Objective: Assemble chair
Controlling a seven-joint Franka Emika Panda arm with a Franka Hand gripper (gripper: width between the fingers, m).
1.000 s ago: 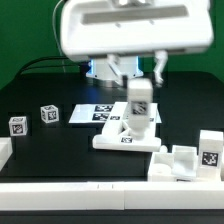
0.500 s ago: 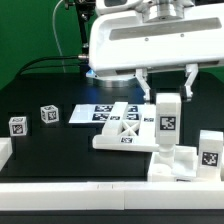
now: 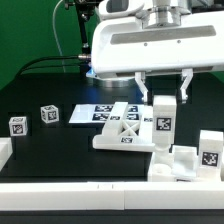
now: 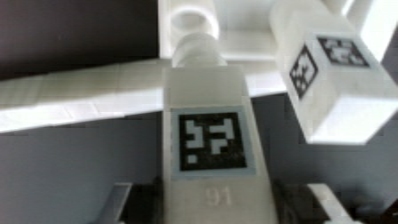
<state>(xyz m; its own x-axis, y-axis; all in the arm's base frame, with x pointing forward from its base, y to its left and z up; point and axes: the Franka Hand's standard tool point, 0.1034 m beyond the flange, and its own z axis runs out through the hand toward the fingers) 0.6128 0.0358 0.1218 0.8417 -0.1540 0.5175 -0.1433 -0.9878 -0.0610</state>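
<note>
Chair (image 3: 125, 137) in loose pieces on a black table (image 3: 60, 155). On the exterior view's left are two small tagged cubes (image 3: 17, 126) (image 3: 49, 115), then the marker board (image 3: 85, 113), a flat cross-braced panel (image 3: 112, 138) and an upright post (image 3: 164, 122) at the panel's right end. Plain white blocks (image 3: 180, 160) and a tagged block (image 3: 210, 150) follow. The gripper (image 3: 164, 95) hangs over the post, its fingers (image 3: 141, 85) either side of the top; they pinch it. Tags carry black-and-white squares. A white housing (image 3: 150, 45) hides the arm, and the wrist view is blurred.
</note>
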